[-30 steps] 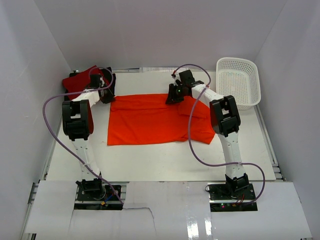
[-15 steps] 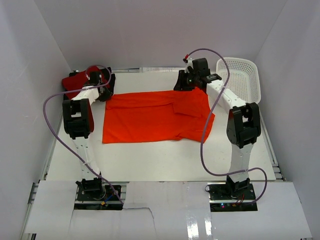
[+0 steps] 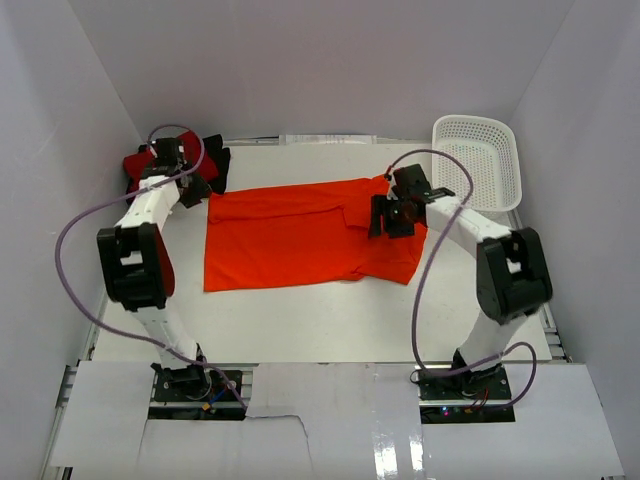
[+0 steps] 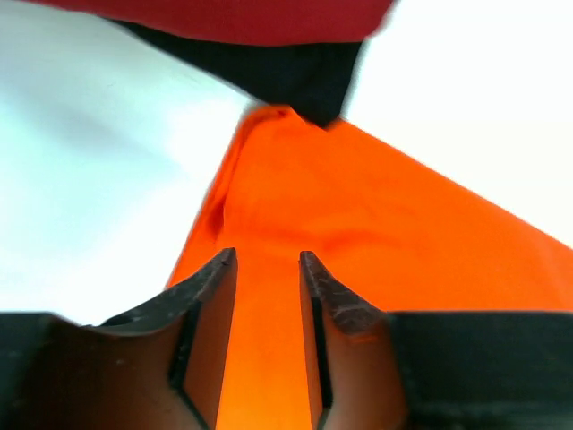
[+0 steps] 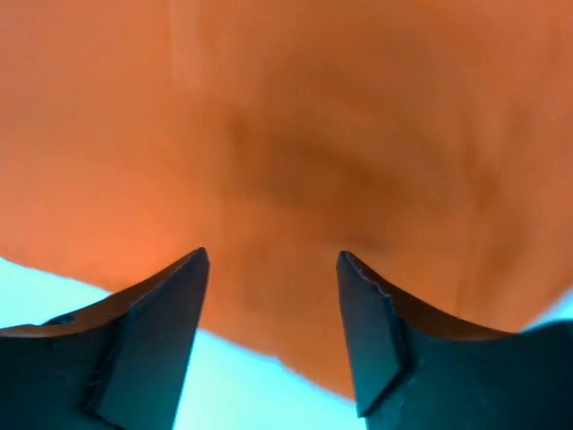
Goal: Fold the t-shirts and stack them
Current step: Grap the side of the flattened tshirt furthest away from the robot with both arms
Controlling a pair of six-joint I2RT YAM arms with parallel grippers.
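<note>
The bright orange t-shirt point(image 3: 300, 235) lies spread flat in the middle of the table. The crimson red t-shirt point(image 3: 140, 163) and the black t-shirt point(image 3: 217, 165) lie bunched at the far left corner. My left gripper point(image 3: 195, 187) is at the orange shirt's far left corner. In the left wrist view its jaws point(image 4: 266, 255) stand a narrow gap apart over the orange cloth point(image 4: 376, 233), pinching nothing, with black point(image 4: 291, 76) and red point(image 4: 224, 13) cloth ahead. My right gripper point(image 3: 386, 216) is open low over the shirt's right part; the right wrist view point(image 5: 273, 253) shows orange cloth point(image 5: 295, 107) beneath.
A white perforated basket point(image 3: 478, 160) stands at the far right corner. White walls enclose the table on the left, back and right. Purple cables loop from both arms. Bare table point(image 3: 300, 320) lies between the shirt and the arm bases.
The orange shirt slid a little left and its left corner was let go. The left arm swung further left. The right gripper went to the shirt's far edge, then back over its right part.
</note>
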